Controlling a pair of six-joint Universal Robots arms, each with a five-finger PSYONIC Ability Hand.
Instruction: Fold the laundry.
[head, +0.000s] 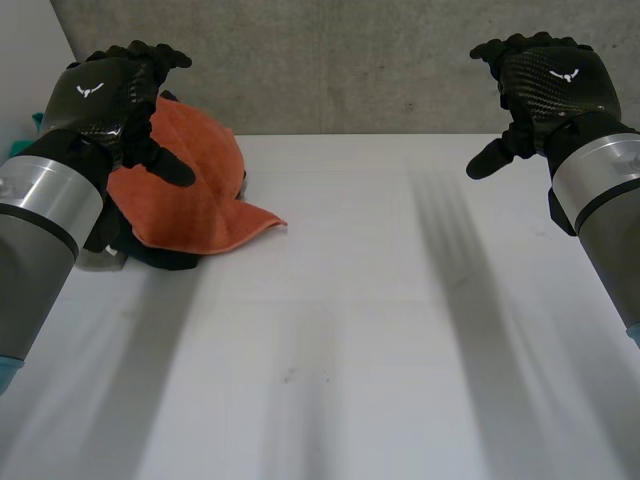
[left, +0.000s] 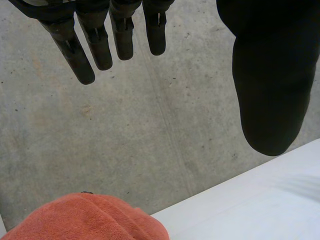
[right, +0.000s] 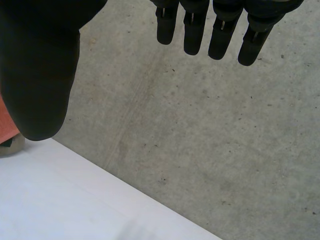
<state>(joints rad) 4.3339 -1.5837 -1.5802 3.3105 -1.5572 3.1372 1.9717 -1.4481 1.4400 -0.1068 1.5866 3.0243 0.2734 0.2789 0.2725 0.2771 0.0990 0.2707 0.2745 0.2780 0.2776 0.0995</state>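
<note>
Soft, even light over white table top (head: 350, 300), which reads bright. Grey concrete wall (head: 330, 60) evenly lit, matte. Orange terry towel (head: 195, 190) throws short soft shadow under its near corner. Faint sheen on carbon-weave backs of black left hand (head: 100, 95) and right hand (head: 550, 75). Pale highlight on silver cuff of left arm (head: 45, 200).

Likely a robot test lab: bare white table (head: 350, 330), raw concrete wall (head: 340, 60) just beyond the left hand (head: 105, 95).
</note>
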